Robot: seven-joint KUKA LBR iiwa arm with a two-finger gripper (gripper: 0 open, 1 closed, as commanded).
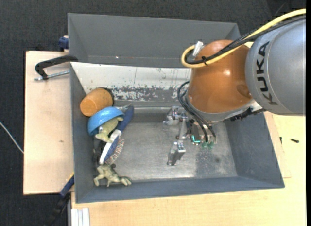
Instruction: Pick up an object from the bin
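Here the gripper (178, 136) hangs over the middle of the bin (146, 38) (wide or narrow, cannot tell).

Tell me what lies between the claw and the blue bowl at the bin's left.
In the camera view, a dark blue object lies right beside the blue bowl, then only grey bin floor up to the claw.

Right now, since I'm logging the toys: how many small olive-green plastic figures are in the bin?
2. One olive-green plastic figure lies in the bin's lower-left corner. A second figure sits just below the blue plastic bowl on the left. More may be hidden in that heap.
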